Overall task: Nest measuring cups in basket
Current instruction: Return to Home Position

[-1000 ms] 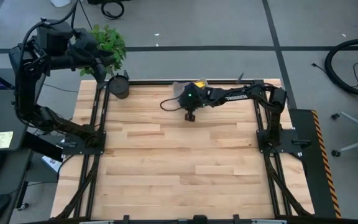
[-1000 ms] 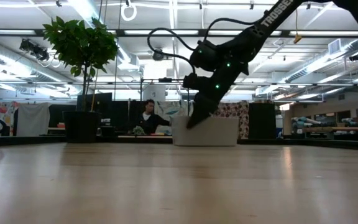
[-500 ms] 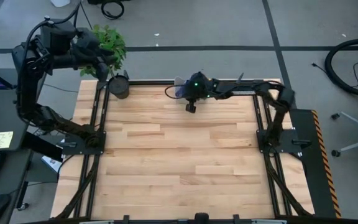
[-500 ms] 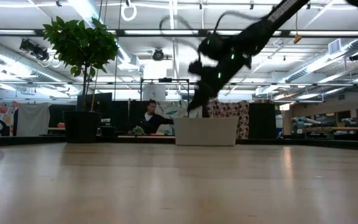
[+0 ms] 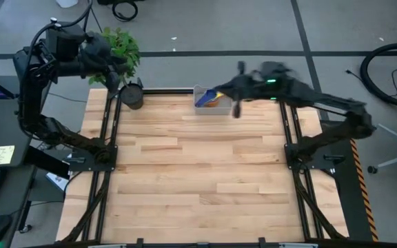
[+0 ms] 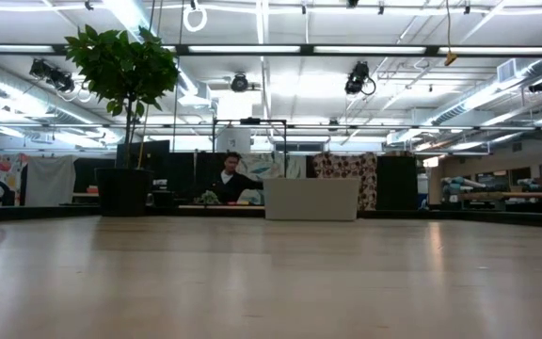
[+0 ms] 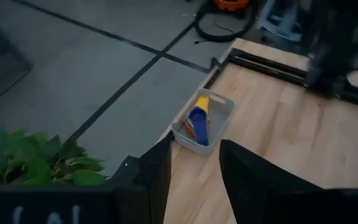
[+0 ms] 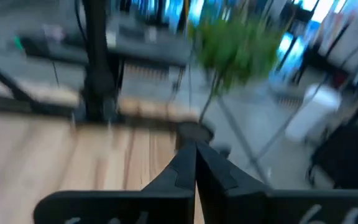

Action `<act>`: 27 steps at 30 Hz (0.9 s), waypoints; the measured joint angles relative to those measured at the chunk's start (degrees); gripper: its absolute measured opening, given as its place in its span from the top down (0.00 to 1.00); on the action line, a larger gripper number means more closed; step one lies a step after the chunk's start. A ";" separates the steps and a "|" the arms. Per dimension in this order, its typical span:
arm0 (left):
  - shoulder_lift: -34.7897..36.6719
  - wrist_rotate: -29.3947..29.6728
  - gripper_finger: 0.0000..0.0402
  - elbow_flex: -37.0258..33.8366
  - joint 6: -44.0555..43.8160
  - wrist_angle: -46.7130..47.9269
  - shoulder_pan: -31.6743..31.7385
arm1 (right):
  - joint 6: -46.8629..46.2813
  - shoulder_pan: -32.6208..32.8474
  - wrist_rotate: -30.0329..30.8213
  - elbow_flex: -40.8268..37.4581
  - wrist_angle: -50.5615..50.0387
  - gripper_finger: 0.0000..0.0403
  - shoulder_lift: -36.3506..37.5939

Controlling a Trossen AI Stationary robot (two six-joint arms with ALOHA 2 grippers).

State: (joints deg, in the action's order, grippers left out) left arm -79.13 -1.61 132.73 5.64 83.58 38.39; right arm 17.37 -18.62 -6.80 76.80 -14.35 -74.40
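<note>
The left claw hangs above the wooden bench's far left corner, fingers parted, empty. The small pale grey plastic basket sits at the far edge, holding nested bright plastic measuring cups, with blue and yellow showing. High above it, the right claw is pinched closed, empty.

left claw parted, arm folded high, right claw closed, arm outstretched
</note>
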 joint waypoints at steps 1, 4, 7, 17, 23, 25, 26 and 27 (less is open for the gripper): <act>0.02 -1.11 0.65 0.00 1.10 0.23 0.00 | 0.16 0.63 0.32 0.34 0.16 0.97 2.35; 0.65 -6.44 0.65 -0.09 4.38 1.01 0.00 | -0.47 2.17 0.59 0.55 0.20 0.97 9.55; 2.66 -11.85 0.65 -0.09 6.62 0.91 -0.02 | -1.17 3.33 0.64 0.57 0.62 0.97 15.86; 14.19 -13.37 0.65 -0.09 6.61 0.37 0.02 | -11.19 5.93 0.21 0.57 -0.62 0.97 29.36; 23.00 -12.63 0.65 0.02 6.61 1.29 0.00 | -9.62 5.93 -2.29 0.48 -6.00 0.97 35.93; 25.84 -12.61 0.65 0.00 6.59 2.71 0.00 | -8.81 5.91 -2.25 0.48 -9.87 0.97 38.95; 27.21 -12.61 0.65 0.00 6.47 3.48 0.01 | -8.79 5.91 -1.96 0.48 -11.83 0.97 40.58; 28.54 -12.61 0.65 -0.01 5.41 4.39 0.01 | -8.85 5.91 -1.45 0.52 -13.63 0.97 42.32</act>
State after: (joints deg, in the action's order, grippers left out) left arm -50.59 -14.22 132.71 11.05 87.97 38.40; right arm 8.52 -12.71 -8.24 77.32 -27.98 -32.08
